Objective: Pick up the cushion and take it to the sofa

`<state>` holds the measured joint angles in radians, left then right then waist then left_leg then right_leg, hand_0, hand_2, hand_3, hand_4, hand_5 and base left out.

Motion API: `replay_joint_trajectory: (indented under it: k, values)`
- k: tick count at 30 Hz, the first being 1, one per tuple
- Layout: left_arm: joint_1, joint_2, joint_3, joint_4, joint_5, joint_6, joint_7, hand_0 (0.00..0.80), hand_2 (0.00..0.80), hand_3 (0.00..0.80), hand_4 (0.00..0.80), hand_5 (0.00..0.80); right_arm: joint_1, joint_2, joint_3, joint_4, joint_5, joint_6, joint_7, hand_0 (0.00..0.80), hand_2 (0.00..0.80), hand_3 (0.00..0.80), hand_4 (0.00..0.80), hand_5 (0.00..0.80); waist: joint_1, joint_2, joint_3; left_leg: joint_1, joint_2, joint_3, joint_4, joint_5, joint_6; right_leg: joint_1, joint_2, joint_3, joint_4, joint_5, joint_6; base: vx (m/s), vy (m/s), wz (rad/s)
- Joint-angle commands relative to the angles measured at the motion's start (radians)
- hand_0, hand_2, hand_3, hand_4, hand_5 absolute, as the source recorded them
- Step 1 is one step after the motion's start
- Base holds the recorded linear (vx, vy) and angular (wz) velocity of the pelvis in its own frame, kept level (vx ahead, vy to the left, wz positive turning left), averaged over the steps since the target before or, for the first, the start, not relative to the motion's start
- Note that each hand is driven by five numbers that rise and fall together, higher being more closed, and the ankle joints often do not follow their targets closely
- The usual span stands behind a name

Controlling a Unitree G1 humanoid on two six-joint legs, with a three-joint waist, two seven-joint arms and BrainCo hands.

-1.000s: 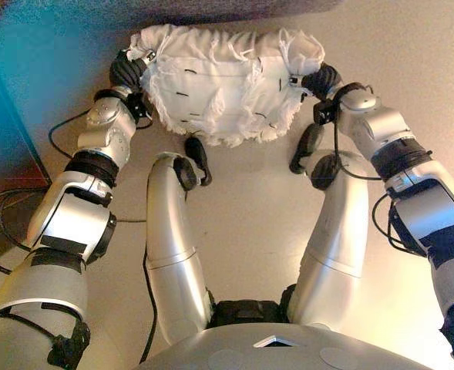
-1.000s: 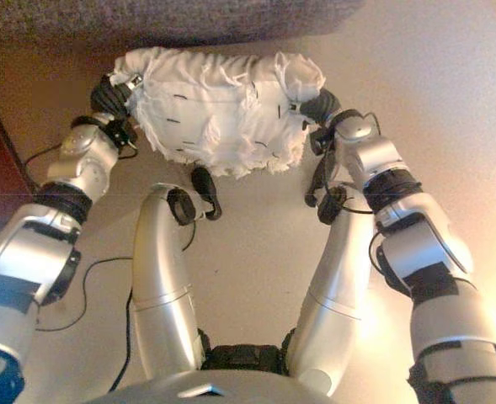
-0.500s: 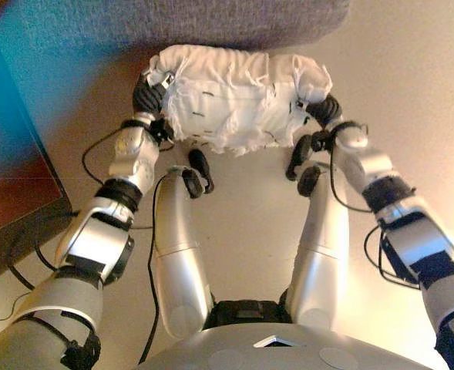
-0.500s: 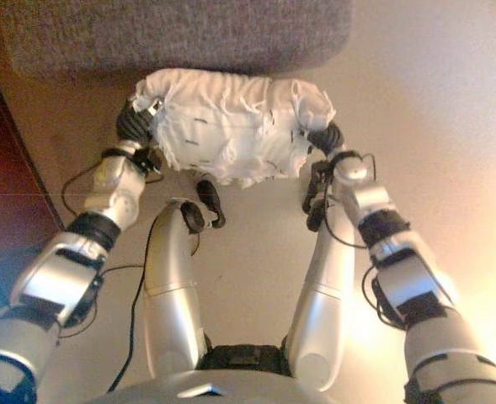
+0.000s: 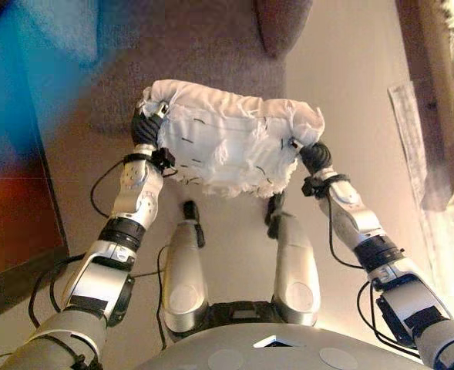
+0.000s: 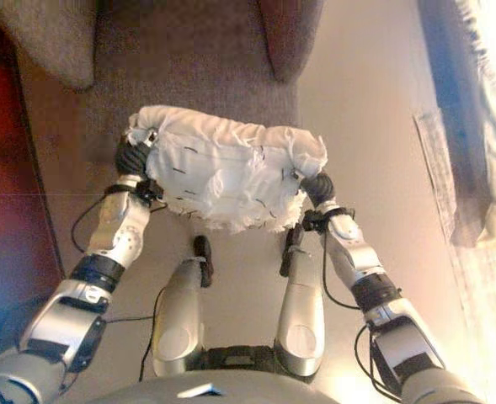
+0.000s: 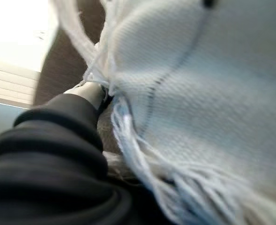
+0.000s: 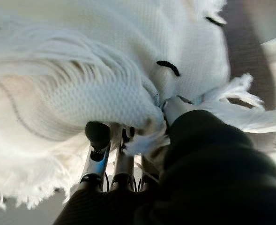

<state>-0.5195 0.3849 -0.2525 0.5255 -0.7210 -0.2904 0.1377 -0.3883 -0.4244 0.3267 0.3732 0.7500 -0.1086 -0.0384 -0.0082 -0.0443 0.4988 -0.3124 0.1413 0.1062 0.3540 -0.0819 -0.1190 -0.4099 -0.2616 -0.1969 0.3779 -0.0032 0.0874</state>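
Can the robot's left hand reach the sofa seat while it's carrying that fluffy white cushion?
Probably not: the left hand is pressed against the cushion, which it carries with the right hand over the sofa.

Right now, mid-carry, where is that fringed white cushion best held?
By its two short ends, one hand from each side, as now: left hand and right hand press inward on the cushion. It is wide, soft and sagging, so end-on squeezing probably steadies it best over the sofa.
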Motion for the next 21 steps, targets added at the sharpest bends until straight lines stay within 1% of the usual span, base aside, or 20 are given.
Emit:
replay_joint_trajectory:
  k: [1,3,5,7,9,10,12,14,16,20,21]
  values:
    - [0.016,-0.041,-0.058,-0.117,0.068,-0.011,-0.020,0.800,0.800,0.800,0.800,0.800,0.023,0.052,0.004,-0.125,0.024,-0.085,0.073,0.800,0.800,0.800,0.800,0.800,0.017,0.010,-0.191,0.023,-0.016,-0.015,-0.131,0.095,0.030,0.164,-0.052,-0.025,-0.127,0.005,0.086,0.115,-0.030,0.07]
    - [0.052,-0.040,-0.046,-0.134,0.073,0.021,-0.010,0.800,0.800,0.800,0.800,0.800,0.055,0.052,-0.012,-0.136,0.053,-0.104,0.076,0.800,0.800,0.800,0.800,0.800,0.016,0.010,-0.243,0.115,-0.024,-0.006,-0.207,0.105,0.032,0.256,-0.029,-0.037,-0.207,0.020,0.094,0.162,-0.008,0.04]
    - [0.088,-0.041,-0.036,-0.152,0.072,0.028,-0.004,0.800,0.800,0.800,0.800,0.800,0.090,0.064,-0.026,-0.156,0.073,-0.109,0.068,0.800,0.800,0.800,0.800,0.800,0.011,0.011,-0.287,0.181,-0.030,0.007,-0.259,0.112,0.037,0.314,-0.012,-0.039,-0.262,0.036,0.097,0.197,0.016,0.02]
    - [0.134,-0.046,-0.013,-0.172,0.071,0.038,-0.022,0.800,0.800,0.800,0.800,0.800,0.129,0.087,-0.039,-0.154,0.036,-0.088,0.048,0.800,0.800,0.800,0.800,0.800,0.011,0.012,-0.342,0.242,-0.029,0.032,-0.303,0.114,0.040,0.363,0.002,-0.041,-0.314,0.051,0.101,0.217,0.009,-0.09]
    - [0.164,-0.047,0.006,-0.197,0.090,0.050,-0.031,0.800,0.800,0.800,0.800,0.800,0.146,0.096,-0.044,-0.138,-0.008,-0.064,0.020,0.800,0.800,0.800,0.800,0.800,0.013,0.011,-0.376,0.284,-0.031,0.052,-0.330,0.111,0.041,0.398,0.013,-0.046,-0.351,0.059,0.100,0.157,-0.009,-0.13]
    - [0.188,-0.038,0.022,-0.224,0.100,0.066,-0.036,0.800,0.800,0.800,0.800,0.800,0.153,0.098,-0.046,-0.128,-0.009,-0.043,0.017,0.800,0.800,0.800,0.800,0.800,0.016,0.010,-0.400,0.321,-0.032,0.070,-0.354,0.107,0.041,0.427,0.022,-0.053,-0.380,0.065,0.100,0.131,-0.029,-0.14]
    - [0.215,-0.028,0.045,-0.249,0.117,0.094,-0.030,0.800,0.800,0.800,0.800,0.800,0.162,0.109,-0.049,-0.119,0.024,-0.015,0.040,0.800,0.800,0.800,0.800,0.800,0.016,0.006,-0.425,0.356,-0.035,0.094,-0.367,0.096,0.043,0.453,0.033,-0.053,-0.401,0.065,0.097,0.114,-0.047,-0.14]
    - [0.240,-0.024,0.062,-0.256,0.107,0.110,-0.040,0.800,0.800,0.800,0.800,0.800,0.168,0.115,-0.046,-0.115,0.007,0.006,0.046,0.800,0.800,0.800,0.800,0.800,0.013,0.002,-0.446,0.382,-0.032,0.107,-0.362,0.078,0.047,0.473,0.046,-0.034,-0.399,0.052,0.089,0.107,-0.075,-0.15]
    - [0.262,-0.020,0.078,-0.262,0.105,0.128,-0.048,0.800,0.800,0.800,0.800,0.800,0.174,0.109,-0.038,-0.119,-0.043,0.014,0.039,0.800,0.800,0.800,0.800,0.800,0.007,-0.002,-0.456,0.397,-0.026,0.112,-0.348,0.064,0.048,0.480,0.054,-0.016,-0.383,0.037,0.080,0.090,-0.087,-0.08]
    - [0.289,-0.012,0.098,-0.268,0.098,0.147,-0.059,0.800,0.800,0.800,0.800,0.800,0.175,0.083,-0.019,-0.145,-0.053,0.043,0.040,0.800,0.800,0.800,0.800,0.800,-0.006,-0.006,-0.465,0.429,-0.011,0.107,-0.343,0.055,0.048,0.492,0.076,0.020,-0.356,0.011,0.066,0.086,-0.088,-0.13]
    - [0.299,-0.008,0.106,-0.264,0.090,0.145,-0.060,0.800,0.800,0.800,0.800,0.800,0.169,0.073,-0.013,-0.151,-0.045,0.056,0.043,0.800,0.800,0.800,0.800,0.800,-0.012,-0.007,-0.468,0.439,-0.004,0.097,-0.341,0.052,0.047,0.498,0.094,0.038,-0.349,-0.002,0.054,0.073,-0.067,-0.12]
